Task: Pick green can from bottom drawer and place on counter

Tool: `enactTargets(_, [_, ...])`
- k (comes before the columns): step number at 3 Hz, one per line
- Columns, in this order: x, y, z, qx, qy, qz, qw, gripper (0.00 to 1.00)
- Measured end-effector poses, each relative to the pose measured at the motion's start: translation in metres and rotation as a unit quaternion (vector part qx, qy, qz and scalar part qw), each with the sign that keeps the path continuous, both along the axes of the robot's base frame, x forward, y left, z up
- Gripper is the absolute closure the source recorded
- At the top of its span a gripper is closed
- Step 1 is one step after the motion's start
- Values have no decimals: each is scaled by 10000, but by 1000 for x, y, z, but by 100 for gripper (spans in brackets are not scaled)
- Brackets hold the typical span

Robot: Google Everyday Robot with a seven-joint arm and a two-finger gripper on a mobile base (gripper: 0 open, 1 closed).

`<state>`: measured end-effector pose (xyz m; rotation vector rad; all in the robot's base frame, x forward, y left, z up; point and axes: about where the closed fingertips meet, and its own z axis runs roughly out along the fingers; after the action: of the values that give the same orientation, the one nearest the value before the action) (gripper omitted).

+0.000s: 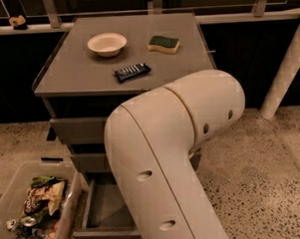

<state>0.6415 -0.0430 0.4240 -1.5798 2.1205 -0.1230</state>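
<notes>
The bottom drawer point(101, 213) is pulled open at the lower middle, showing a dark floor. My large white arm point(166, 155) crosses in front of it and hides most of its inside. The green can is hidden. My gripper is out of view, behind or below the arm. The counter point(88, 69) is the grey square cabinet top above, with a thin raised rim.
On the counter lie a white bowl point(107, 44), a green-and-yellow sponge point(163, 43) and a dark snack bar wrapper point(132, 72). A clear bin point(13, 197) of wrappers and cans stands on the speckled floor at the lower left. A white post point(286, 68) leans at the right.
</notes>
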Motion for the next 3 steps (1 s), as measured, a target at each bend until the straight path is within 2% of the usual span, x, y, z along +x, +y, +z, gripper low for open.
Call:
enactTargets(1, [-29,-15,-13,-107,256,-73,9996,100])
enactTargets(2, [-29,-15,-13,-107,256,-73,9996,100])
enactTargets(3, [-44,-19,-21,-136,183,99,9997,100])
